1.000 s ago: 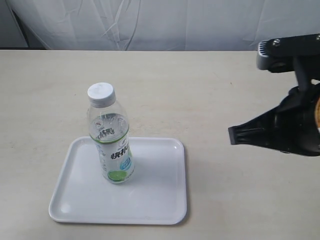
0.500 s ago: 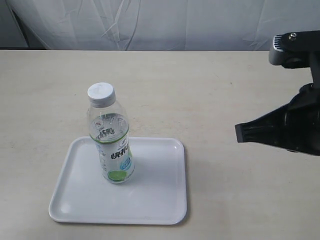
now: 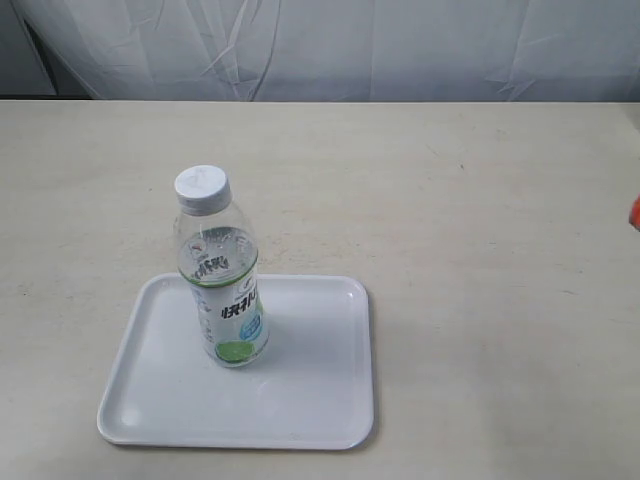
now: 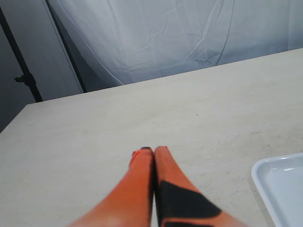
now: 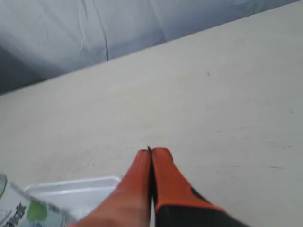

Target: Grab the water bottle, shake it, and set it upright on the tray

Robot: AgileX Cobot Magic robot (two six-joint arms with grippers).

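The water bottle [image 3: 221,270] stands upright on the left half of the white tray [image 3: 300,400], its white cap on top and its label facing the camera. No gripper touches it. My right gripper [image 5: 151,152] is shut with nothing between its orange fingers; it hangs over bare table, and the bottle [image 5: 23,213] and a corner of the tray [image 5: 85,187] show beside it. In the exterior view only an orange sliver [image 3: 635,212] of that arm remains at the right edge. My left gripper [image 4: 152,150] is shut and empty, with a tray corner [image 4: 279,184] nearby.
The beige table [image 3: 450,200] stretches around the tray. A white cloth backdrop [image 3: 330,45] hangs behind its far edge. A dark stand [image 4: 23,75] is visible beyond the table in the left wrist view.
The right arm has drawn back to the right, almost out of the exterior view. The bottle and tray have not moved.
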